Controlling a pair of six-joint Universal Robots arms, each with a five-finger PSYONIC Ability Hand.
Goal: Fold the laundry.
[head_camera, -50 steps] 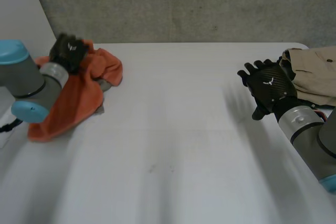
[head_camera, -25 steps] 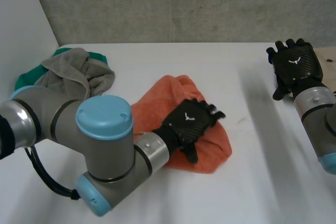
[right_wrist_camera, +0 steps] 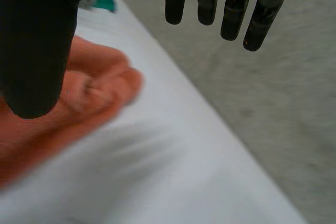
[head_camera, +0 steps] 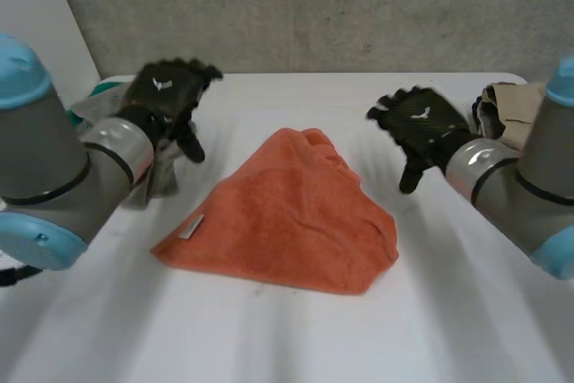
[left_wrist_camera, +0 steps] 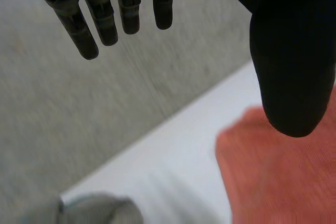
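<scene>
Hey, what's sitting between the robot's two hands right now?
In the head view, the crumpled orange towel lies on the white table between the left hand and right hand; neither touches it.

The left hand (head_camera: pixel 166 96) and right hand (head_camera: pixel 421 123), fingers straight, flank the orange towel (head_camera: pixel 287 213), touching neither it nor each other.

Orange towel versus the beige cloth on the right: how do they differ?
The orange towel lies spread in a rough triangle; the beige cloth is a compact heap. The towel sits mid-table in full sight; the beige cloth sits at the right edge, partly behind the right arm. Both rest on the white table, unheld.
</scene>
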